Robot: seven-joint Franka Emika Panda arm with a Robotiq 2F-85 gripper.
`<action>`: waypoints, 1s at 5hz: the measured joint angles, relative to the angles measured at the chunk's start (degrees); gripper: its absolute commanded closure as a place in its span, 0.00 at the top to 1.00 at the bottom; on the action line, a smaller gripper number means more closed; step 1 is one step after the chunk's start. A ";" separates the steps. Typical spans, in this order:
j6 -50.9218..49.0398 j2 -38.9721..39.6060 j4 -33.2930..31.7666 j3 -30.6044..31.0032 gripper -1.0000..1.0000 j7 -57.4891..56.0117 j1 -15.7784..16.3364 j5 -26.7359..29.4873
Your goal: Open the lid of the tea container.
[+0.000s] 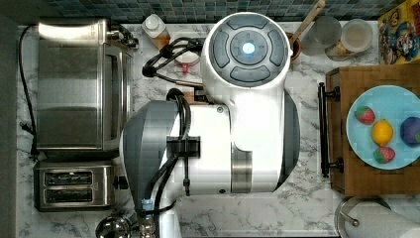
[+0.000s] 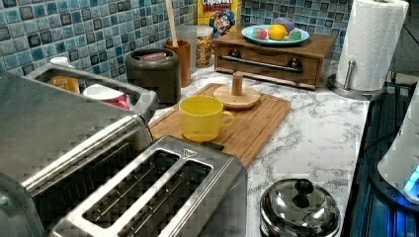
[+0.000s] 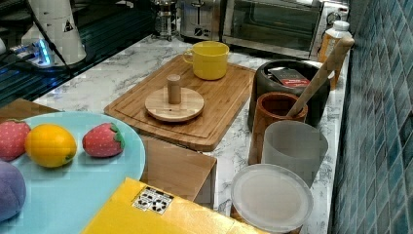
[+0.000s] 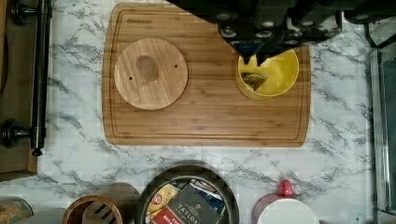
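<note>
Seen from the wrist camera, the gripper (image 4: pixel 254 59) hangs as a dark shape directly above a yellow cup (image 4: pixel 280 74), its tip overlapping the cup's rim. The claw is almost fully together, and nothing can be seen clamped in it. A tea bag (image 4: pixel 254 80) lies inside the cup, just under the tip.

The cup stands at one end of a rectangular wooden cutting board (image 4: pixel 210 116) on a white marble counter (image 4: pixel 70 154). The lid (image 4: pixel 151 73) – a round, light wooden disc with a short knob standing up from its middle – lies flat on the same board at the opposite end, well apart from the claw.

The tea container (image 4: pixel 187 169), a round black tin, sits off the board on the marble, beside its long edge and between lid and cup. It is uncovered, with packets showing inside – one dark packet reads "TAYLOR", another has a red label.

In the left view, the lid is at the centre of the frame and the open tin is up and to the left of it, against the blue tiled wall. Farther back, at the top centre of the left view, a yellow cereal box (image 2: pixel 217 15) reads "CRUNCH"
</note>
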 measured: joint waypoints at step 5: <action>0.11 0.70 -0.06 0.12 0.00 -0.03 -0.12 0.02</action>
